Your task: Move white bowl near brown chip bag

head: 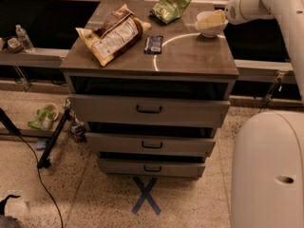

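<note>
The gripper's fingers are over the white bowl (212,31) on the cabinet top (190,56).

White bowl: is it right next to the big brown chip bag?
No, the white bowl sits on the right with the gripper at it, while the brown chip bag lies far left, beyond the dark wrapper.

A green chip bag (170,6) lies at 12 o'clock on the cabinet top (190,56), a dark blue bar wrapper (153,44) near its centre. 3 drawers (149,109) stand pulled out. A blue tape X (146,196) marks the floor at 6 o'clock.
</note>
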{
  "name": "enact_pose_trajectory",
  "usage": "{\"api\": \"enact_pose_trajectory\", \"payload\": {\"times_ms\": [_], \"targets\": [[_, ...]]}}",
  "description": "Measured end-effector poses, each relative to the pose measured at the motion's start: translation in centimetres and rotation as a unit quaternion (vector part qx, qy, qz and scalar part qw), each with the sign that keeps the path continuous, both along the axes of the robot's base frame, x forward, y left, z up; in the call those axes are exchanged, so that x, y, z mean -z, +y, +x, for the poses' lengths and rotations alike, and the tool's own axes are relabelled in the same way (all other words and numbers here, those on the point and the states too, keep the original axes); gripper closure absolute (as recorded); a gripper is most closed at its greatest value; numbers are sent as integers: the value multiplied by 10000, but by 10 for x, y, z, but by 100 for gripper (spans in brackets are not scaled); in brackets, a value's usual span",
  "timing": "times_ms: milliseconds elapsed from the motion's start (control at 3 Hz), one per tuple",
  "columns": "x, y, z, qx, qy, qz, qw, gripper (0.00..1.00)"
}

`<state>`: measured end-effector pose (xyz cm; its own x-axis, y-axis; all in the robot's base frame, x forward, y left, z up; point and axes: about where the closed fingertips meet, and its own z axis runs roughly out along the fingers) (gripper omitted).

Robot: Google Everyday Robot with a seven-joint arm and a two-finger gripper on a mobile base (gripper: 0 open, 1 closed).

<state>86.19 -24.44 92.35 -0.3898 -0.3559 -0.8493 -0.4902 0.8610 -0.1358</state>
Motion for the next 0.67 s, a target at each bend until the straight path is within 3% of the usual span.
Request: {"api": "enact_pose_trajectory", "payload": {"times_ms": [333, 667], "targets": [[13, 17, 18, 82, 150, 11, 9999, 0], [20, 28, 22, -18, 218, -2, 9998, 0]]}}
